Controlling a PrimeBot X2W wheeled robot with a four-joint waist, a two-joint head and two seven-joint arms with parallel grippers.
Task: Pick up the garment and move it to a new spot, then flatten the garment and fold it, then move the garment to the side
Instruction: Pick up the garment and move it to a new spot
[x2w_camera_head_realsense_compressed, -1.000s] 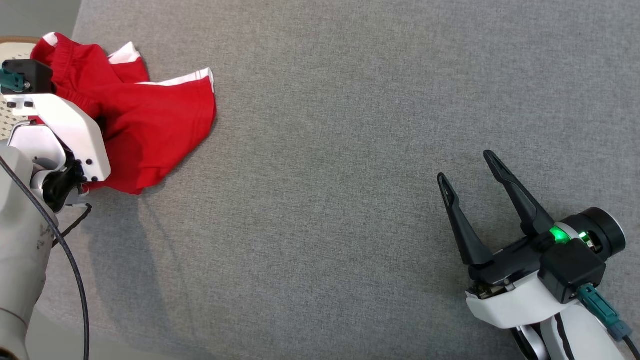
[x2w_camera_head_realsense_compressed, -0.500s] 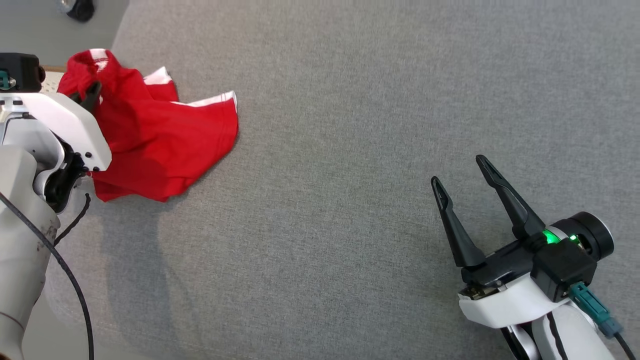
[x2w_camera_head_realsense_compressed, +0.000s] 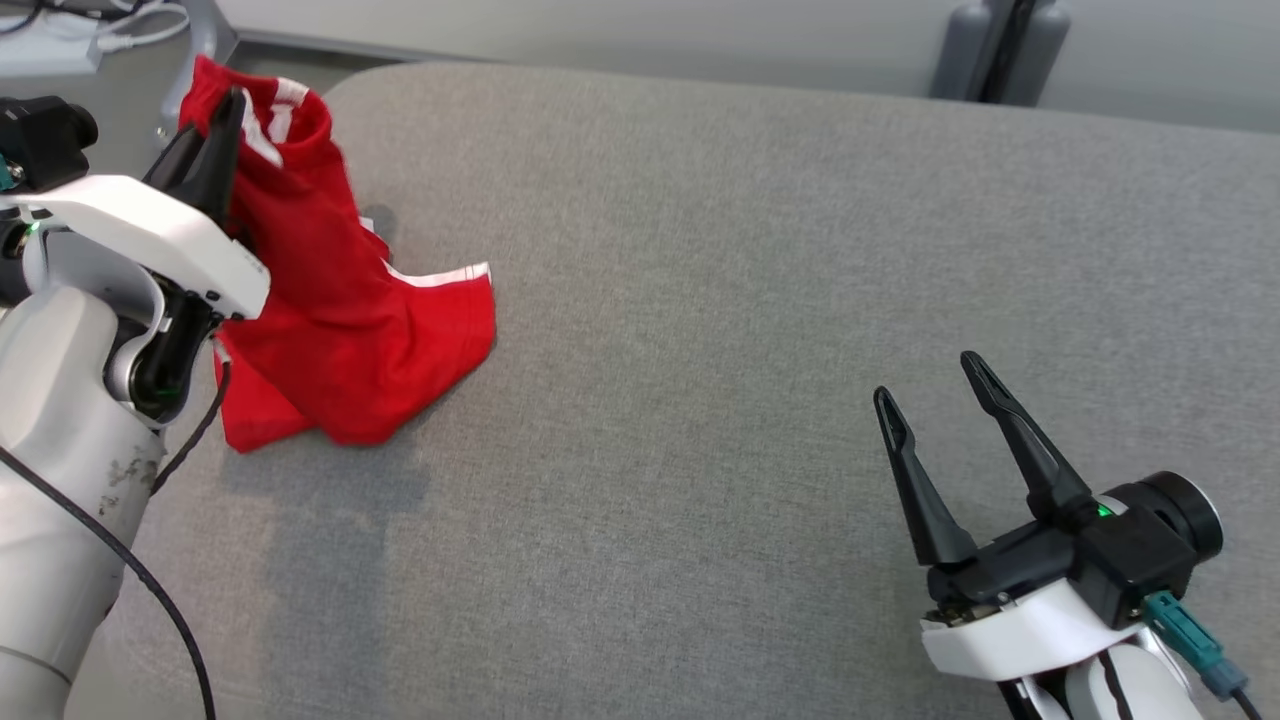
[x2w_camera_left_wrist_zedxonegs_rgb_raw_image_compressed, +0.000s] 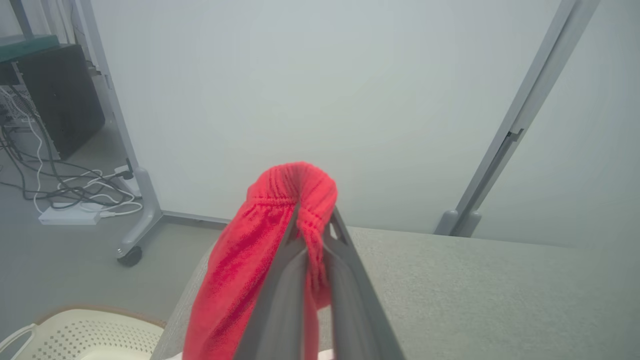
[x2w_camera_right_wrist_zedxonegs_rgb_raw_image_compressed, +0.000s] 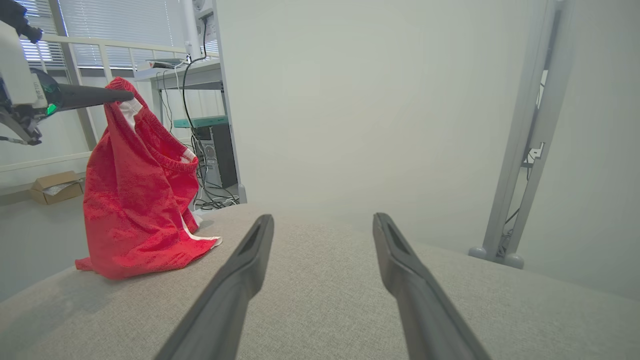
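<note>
Left end effector (x2w_camera_head_realsense_compressed: 232, 100) clenched on garment (x2w_camera_head_realsense_compressed: 340, 320) waistband, right end effector (x2w_camera_head_realsense_compressed: 925, 376) released: hem drag on tabletop (x2w_camera_head_realsense_compressed: 700, 300) may strip grip.

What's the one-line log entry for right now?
phase: pick-up | left gripper: shut on red garment waistband, lower part resting on grey surface | right gripper: open, empty, apart from garment

1 red garment (x2w_camera_head_realsense_compressed: 340, 330), 1 wht basket (x2w_camera_left_wrist_zedxonegs_rgb_raw_image_compressed: 90, 335), 1 cardbd box (x2w_camera_right_wrist_zedxonegs_rgb_raw_image_compressed: 50, 186).
</note>
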